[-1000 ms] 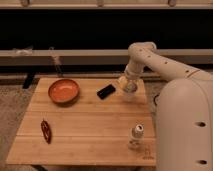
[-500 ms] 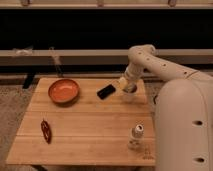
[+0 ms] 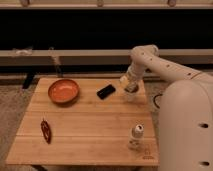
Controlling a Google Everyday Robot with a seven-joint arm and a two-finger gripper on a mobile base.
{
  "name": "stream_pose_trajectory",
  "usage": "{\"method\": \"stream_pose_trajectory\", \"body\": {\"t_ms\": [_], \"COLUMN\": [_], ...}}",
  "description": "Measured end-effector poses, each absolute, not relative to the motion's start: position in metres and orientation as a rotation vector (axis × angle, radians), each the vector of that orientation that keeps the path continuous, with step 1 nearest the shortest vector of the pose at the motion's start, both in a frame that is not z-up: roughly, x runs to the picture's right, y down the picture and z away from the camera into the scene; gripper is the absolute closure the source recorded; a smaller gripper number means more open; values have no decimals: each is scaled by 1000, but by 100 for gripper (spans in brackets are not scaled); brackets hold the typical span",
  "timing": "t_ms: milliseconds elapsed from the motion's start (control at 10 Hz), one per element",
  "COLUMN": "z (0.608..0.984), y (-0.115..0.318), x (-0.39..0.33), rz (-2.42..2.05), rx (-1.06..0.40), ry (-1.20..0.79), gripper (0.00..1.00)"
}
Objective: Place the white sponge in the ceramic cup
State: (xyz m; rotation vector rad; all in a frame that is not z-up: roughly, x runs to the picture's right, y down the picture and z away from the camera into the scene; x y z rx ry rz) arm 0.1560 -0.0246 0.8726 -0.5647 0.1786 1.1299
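Note:
My gripper (image 3: 131,88) hangs at the end of the white arm (image 3: 150,60), low over the back right part of the wooden table (image 3: 90,130). It is just right of a flat black object (image 3: 105,91). The white sponge does not show on the table; it is hidden or out of view. A faint pale shape sits right under the gripper, and I cannot tell whether it is the ceramic cup. An orange bowl (image 3: 63,91) stands at the back left, far from the gripper.
A red chili pepper (image 3: 45,130) lies near the front left. A small white bottle (image 3: 136,136) stands near the front right edge. My white base (image 3: 185,125) fills the right side. A dark wall with a ledge runs behind the table.
The gripper has sunk slightly toward the table's back right part. The bowl, black object, pepper and bottle have not moved.

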Motion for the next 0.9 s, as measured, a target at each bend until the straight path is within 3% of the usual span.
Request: {"method": "stream_pose_trajectory", "body": {"t_ms": [900], "z": [860], "y": [-35], "x": [160], "rz": [1137], "rx": [-558], "ry": [142], "gripper": [20]}}
